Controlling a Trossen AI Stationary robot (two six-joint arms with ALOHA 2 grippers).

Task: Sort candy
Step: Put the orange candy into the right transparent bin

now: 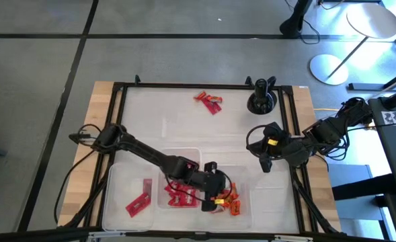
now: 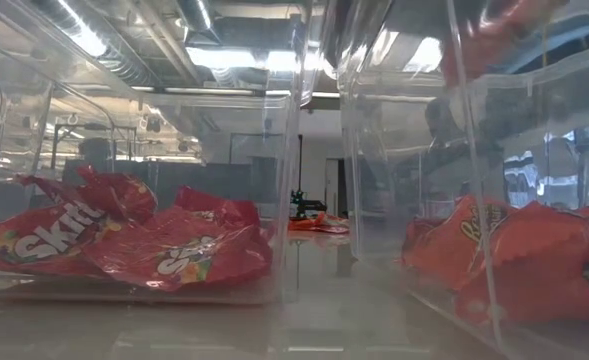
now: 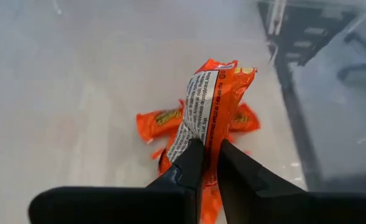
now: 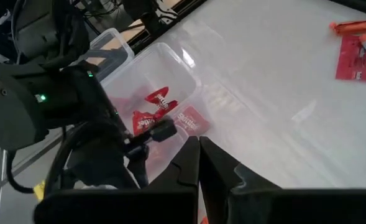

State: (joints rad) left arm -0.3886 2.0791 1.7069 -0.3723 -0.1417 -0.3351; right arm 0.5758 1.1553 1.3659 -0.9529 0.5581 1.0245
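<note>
Three clear bins stand at the table's near edge. Flat red bars (image 1: 140, 199) lie in the left one, red packets (image 1: 179, 195) (image 2: 124, 240) in the middle one, and orange pieces (image 1: 230, 204) (image 2: 514, 262) in the right one. A few more candies (image 1: 208, 101) (image 4: 355, 48) lie on the table's far part. My left gripper (image 1: 217, 195) (image 3: 210, 148) is over the right bin, shut on an orange packet (image 3: 212, 99). My right gripper (image 1: 265, 166) (image 4: 199, 146) hovers shut over the table's right side and holds nothing. My left gripper pinches the orange packet by one end (image 3: 210, 140) between its two fingers (image 3: 192, 163), coming from above and pointing down. The packet reaches on beyond the fingertips, over the other orange pieces (image 3: 161, 118) in the bin. Whether its far end touches them I cannot tell.
A black stand (image 1: 261, 99) sits at the table's far right corner. A black frame (image 1: 184, 86) runs around the white work surface. The clear bin walls (image 2: 309, 150) (image 3: 307, 118) are below the left gripper. Bare white surface lies between the bins and the far candies.
</note>
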